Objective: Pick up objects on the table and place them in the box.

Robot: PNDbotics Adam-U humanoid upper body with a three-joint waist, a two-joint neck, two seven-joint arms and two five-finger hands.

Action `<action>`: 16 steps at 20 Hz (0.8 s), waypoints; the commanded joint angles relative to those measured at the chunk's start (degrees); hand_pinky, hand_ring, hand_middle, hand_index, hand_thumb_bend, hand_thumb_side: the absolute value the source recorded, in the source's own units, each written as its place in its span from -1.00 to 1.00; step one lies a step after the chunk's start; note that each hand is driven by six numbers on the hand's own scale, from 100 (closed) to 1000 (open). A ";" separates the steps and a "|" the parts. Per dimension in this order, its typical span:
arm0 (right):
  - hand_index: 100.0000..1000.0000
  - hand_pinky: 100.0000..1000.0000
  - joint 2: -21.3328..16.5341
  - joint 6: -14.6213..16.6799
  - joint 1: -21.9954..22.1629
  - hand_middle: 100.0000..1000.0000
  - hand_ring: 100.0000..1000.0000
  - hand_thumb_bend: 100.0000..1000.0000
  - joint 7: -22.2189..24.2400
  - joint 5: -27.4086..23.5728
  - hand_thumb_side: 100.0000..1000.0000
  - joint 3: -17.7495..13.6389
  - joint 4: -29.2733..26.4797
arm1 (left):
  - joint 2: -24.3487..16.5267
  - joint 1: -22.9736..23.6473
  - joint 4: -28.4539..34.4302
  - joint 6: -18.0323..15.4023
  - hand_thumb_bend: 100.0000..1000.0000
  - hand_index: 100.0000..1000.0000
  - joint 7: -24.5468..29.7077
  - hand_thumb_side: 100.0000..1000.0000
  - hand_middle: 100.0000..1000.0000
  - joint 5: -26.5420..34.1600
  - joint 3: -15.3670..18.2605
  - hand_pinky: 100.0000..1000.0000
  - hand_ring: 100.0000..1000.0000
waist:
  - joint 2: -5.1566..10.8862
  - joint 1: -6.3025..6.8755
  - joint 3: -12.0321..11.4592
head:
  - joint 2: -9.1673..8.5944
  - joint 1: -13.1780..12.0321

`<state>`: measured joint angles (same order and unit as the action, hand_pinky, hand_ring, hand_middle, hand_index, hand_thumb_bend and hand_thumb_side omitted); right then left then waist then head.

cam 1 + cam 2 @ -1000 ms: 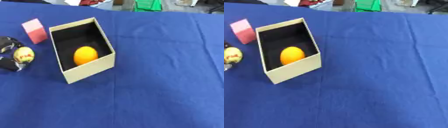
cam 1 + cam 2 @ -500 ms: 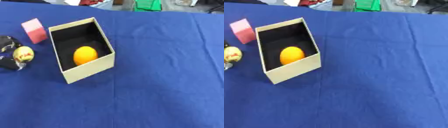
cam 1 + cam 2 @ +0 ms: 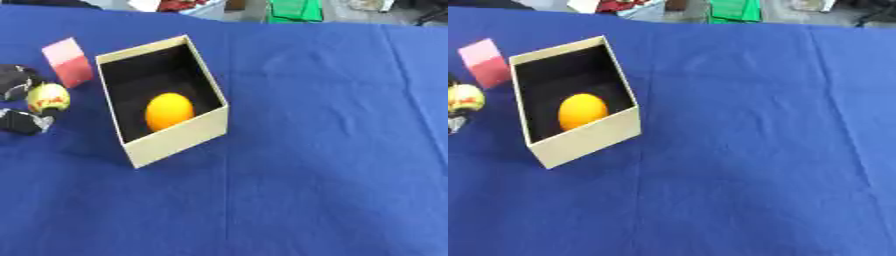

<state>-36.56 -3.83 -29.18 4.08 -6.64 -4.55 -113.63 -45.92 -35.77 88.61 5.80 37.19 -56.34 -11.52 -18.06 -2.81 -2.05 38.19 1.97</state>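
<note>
We see the left hand (image 3: pixel 19 102) at the far left edge, fingers (image 3: pixel 16 122) curled round the yellow ball (image 3: pixel 48 98) — held for the box (image 3: pixel 175 136) beside it; orange ball (image 3: pixel 169 111) already inside, pink block (image 3: pixel 68 62) waits on the desk (image 3: pixel 332 150).

A cream cardboard box (image 3: pixel 175 135) with a black lining sits open on the blue desk (image 3: pixel 332 150), turned askew, with an orange ball (image 3: pixel 169 111) resting inside near its front wall. Just left of the box a pink block (image 3: pixel 68 61) stands upright. A yellowish ball with red markings (image 3: pixel 48 98) sits gripped in the black left robot hand (image 3: pixel 19 105) by the left edge.
</note>
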 commanded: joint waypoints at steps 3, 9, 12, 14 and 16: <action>1.00 1.00 -0.82 -0.26 -0.38 0.57 1.00 -1.00 -0.02 -0.15 0.62 -0.73 -0.96 | -2.56 -0.83 2.77 0.66 -1.00 0.62 1.80 -0.14 0.49 0.71 1.59 0.23 0.53 | 1.61 0.56 -0.19 | 0.10 0.59; 1.00 1.00 -0.73 -0.37 -0.33 0.57 1.00 -1.00 -0.14 -0.27 0.61 -0.84 -0.96 | -2.35 -1.58 5.53 1.39 -1.00 0.53 1.23 -0.12 0.37 1.38 2.09 0.12 0.45 | 1.98 0.79 -0.16 | 0.63 2.19; 1.00 1.00 -0.68 -0.50 -0.30 0.57 1.00 -1.00 -0.30 -0.28 0.61 -0.90 -0.96 | -1.88 -2.36 7.83 1.88 -1.00 0.48 0.24 -0.10 0.29 2.31 2.08 0.07 0.41 | 2.14 0.88 -0.12 | 0.93 3.47; 1.00 1.00 -0.63 -0.59 -0.30 0.57 1.00 -1.00 -0.36 -0.28 0.60 -0.90 -0.96 | -1.59 -3.10 9.62 1.91 -1.00 0.44 -0.02 -0.09 0.24 2.88 1.91 0.04 0.38 | 2.25 0.98 -0.11 | 1.02 4.00; 1.00 1.00 -0.57 -0.72 -0.29 0.57 1.00 -1.00 -0.42 -0.28 0.60 -0.91 -0.96 | -1.25 -3.90 11.28 2.04 -1.00 0.43 -0.04 -0.07 0.22 3.76 1.71 0.02 0.36 | 2.36 1.10 -0.11 | 1.09 4.20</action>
<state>-36.08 -4.34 -28.95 3.75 -6.70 -4.58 -113.63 -46.12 -38.49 98.01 7.71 37.54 -53.15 -10.65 -17.10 -1.87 -2.19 38.83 5.81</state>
